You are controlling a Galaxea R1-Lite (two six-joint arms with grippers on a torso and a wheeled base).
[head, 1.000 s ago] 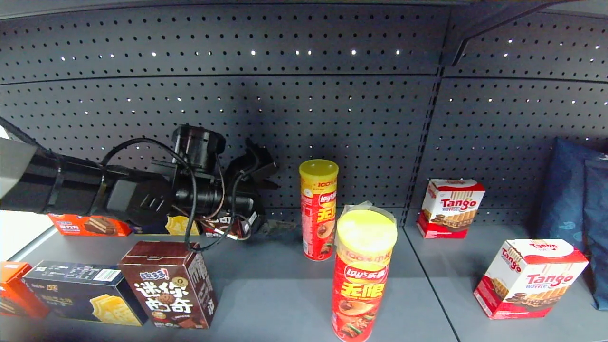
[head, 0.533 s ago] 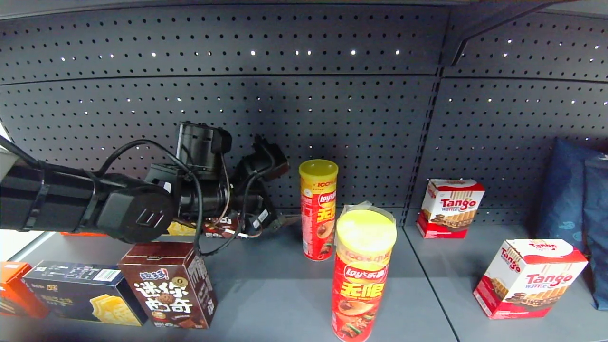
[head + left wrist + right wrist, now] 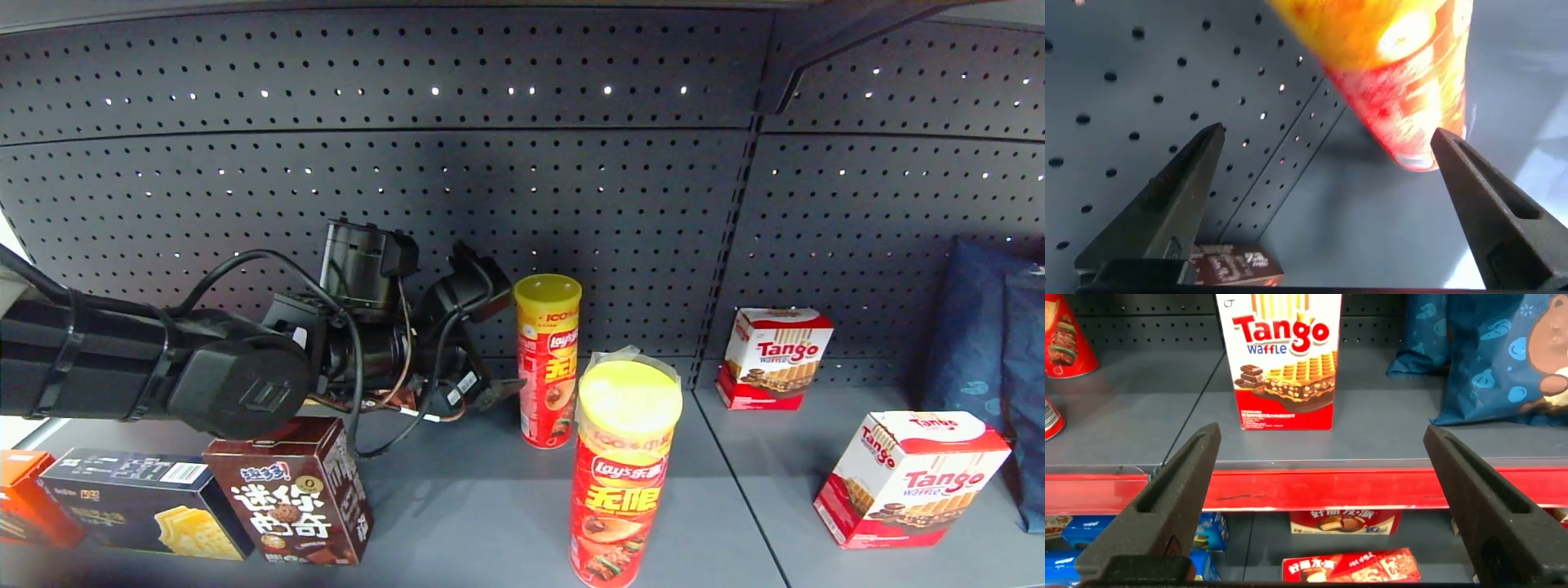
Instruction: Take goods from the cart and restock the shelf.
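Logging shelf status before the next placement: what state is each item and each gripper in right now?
rear chips can: upright, lid on
front chips can: upright, lid on
brown cookie box: upright, closed
dark cracker box: lying flat, closed
rear waffle box: upright, closed
front waffle box: upright, closed
left gripper: open, empty, facing the rear chips can
right gripper: open, empty

Grey shelf (image 3: 490,506) with pegboard back panel (image 3: 571,180). Two red chip cans with yellow lids are standing upright: rear can (image 3: 547,359) close to the panel, front can (image 3: 624,474) nearer the shelf edge. The left tool (image 3: 502,349) is hovering just beside the rear can, on its left. A brown cookie box (image 3: 290,490) and a dark cracker box (image 3: 139,502) are sitting front left. A rear wafer box (image 3: 774,355) and a front wafer box (image 3: 914,478) are sitting to the right. Blue bags (image 3: 992,343) are leaning at far right.
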